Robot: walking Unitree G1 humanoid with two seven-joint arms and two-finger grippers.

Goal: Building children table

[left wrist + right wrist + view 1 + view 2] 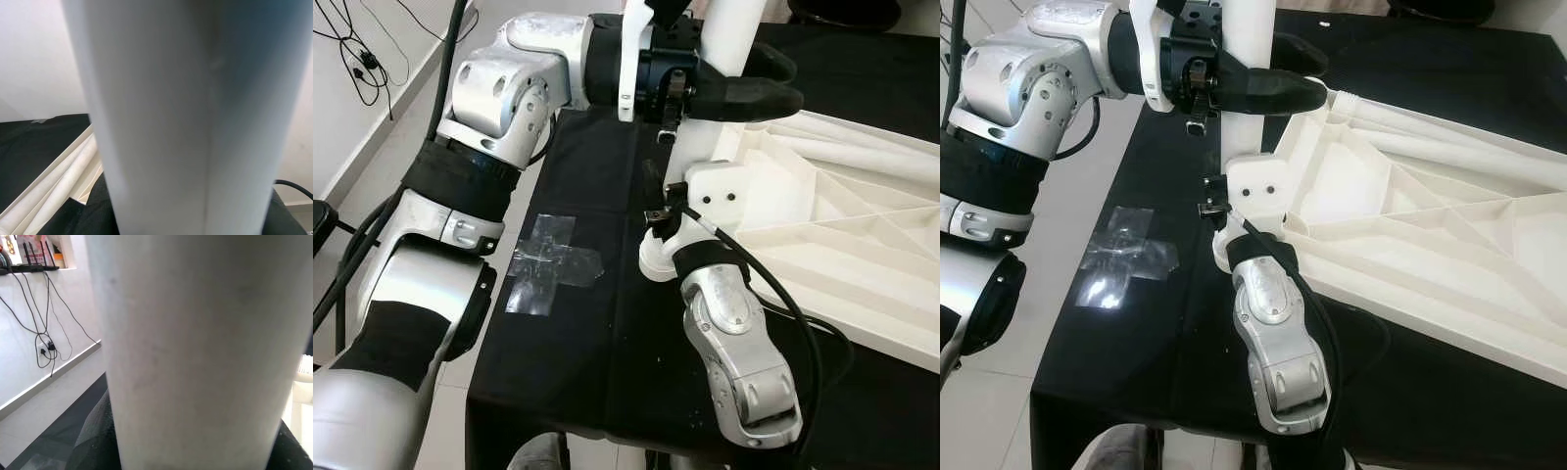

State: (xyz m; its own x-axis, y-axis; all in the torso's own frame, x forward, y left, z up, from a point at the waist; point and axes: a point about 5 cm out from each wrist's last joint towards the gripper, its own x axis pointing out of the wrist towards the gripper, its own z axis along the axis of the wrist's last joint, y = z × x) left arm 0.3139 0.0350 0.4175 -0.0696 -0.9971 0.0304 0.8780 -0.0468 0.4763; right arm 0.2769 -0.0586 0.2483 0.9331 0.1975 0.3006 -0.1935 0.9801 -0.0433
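Observation:
A white table leg [697,137] stands upright at the corner block [724,191] of the white table top [842,206], which lies upside down on black cloth. My left gripper [789,84] is shut on the leg high up, its black fingers [754,96] wrapped around it. My right gripper [666,208] reaches in from below to the foot of the leg beside the corner block. The leg [195,352] sits close between its fingers, which are mostly hidden in the head views.
The black cloth [597,157] covers the work surface and carries a cross of clear tape [553,262] to the left of the leg. Pale floor and a wall with loose cables [362,59] lie further left. The cloth's front edge is near me.

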